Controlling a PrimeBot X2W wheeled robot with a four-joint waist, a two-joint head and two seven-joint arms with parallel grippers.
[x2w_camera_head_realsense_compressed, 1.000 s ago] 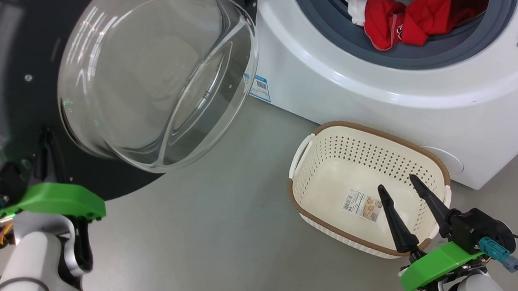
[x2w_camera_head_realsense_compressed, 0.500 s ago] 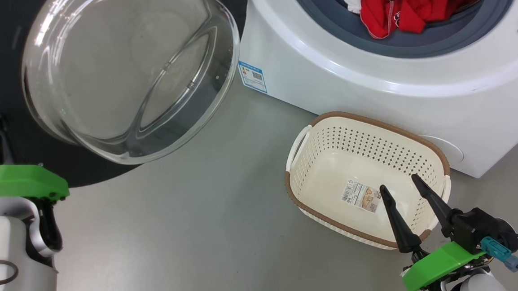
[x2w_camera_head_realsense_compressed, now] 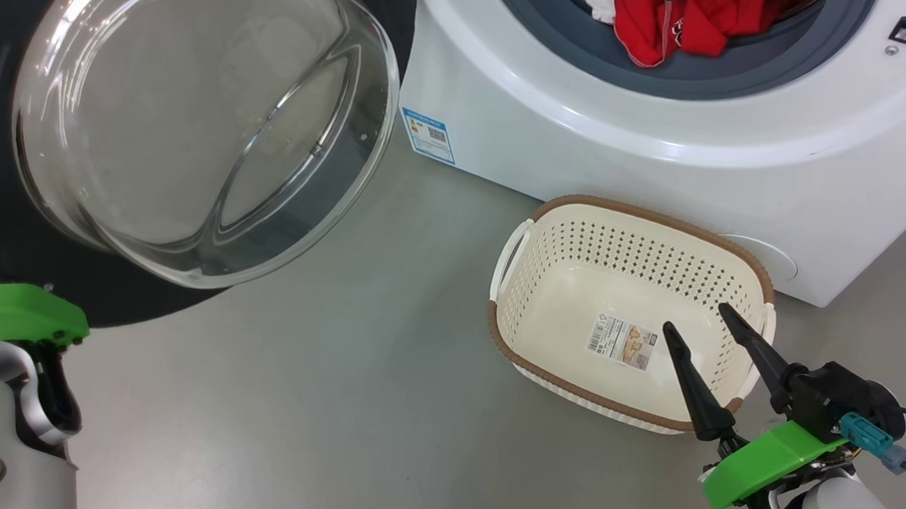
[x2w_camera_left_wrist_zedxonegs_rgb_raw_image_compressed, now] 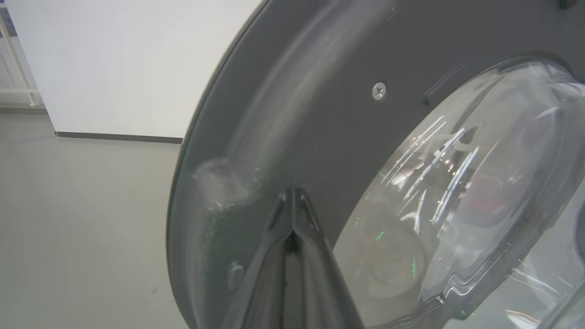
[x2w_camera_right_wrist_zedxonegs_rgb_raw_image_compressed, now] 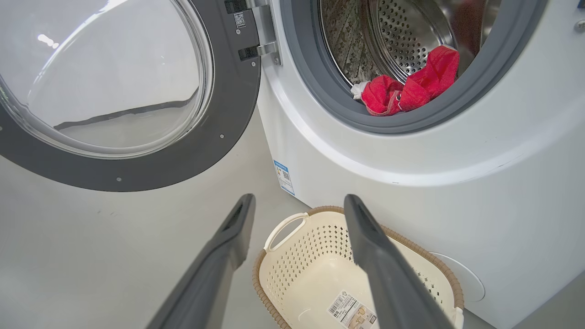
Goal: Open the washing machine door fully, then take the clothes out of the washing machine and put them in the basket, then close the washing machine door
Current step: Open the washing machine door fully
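The washing machine door (x2w_camera_head_realsense_compressed: 143,298) stands swung out to the left, its clear glass bowl (x2w_camera_head_realsense_compressed: 202,113) bulging towards me. My left gripper (x2w_camera_left_wrist_zedxonegs_rgb_raw_image_compressed: 292,195) is shut with nothing in it, its tips against the door's dark inner rim (x2w_camera_left_wrist_zedxonegs_rgb_raw_image_compressed: 297,114) beside the glass. The washing machine (x2w_camera_head_realsense_compressed: 586,137) is open, and the red and white clothes (x2w_camera_head_realsense_compressed: 688,17) lie at the drum's mouth (x2w_camera_right_wrist_zedxonegs_rgb_raw_image_compressed: 402,87). On the floor in front stands the basket (x2w_camera_head_realsense_compressed: 636,211), with only a sticker inside. My right gripper (x2w_camera_head_realsense_compressed: 693,316) hangs open over the basket's near right corner, fingers (x2w_camera_right_wrist_zedxonegs_rgb_raw_image_compressed: 237,228) spread wide.
Grey floor spreads between the door and the basket. A blue label (x2w_camera_head_realsense_compressed: 427,135) marks the machine's lower left corner. A white wall (x2w_camera_left_wrist_zedxonegs_rgb_raw_image_compressed: 114,59) stands beyond the door's outer edge. My left arm's green wrist mount (x2w_camera_head_realsense_compressed: 9,314) sits at the lower left.
The door has swung further out to the left, and my left arm has gone left with it. The head camera has shifted a little. My right gripper has stayed open over the basket.
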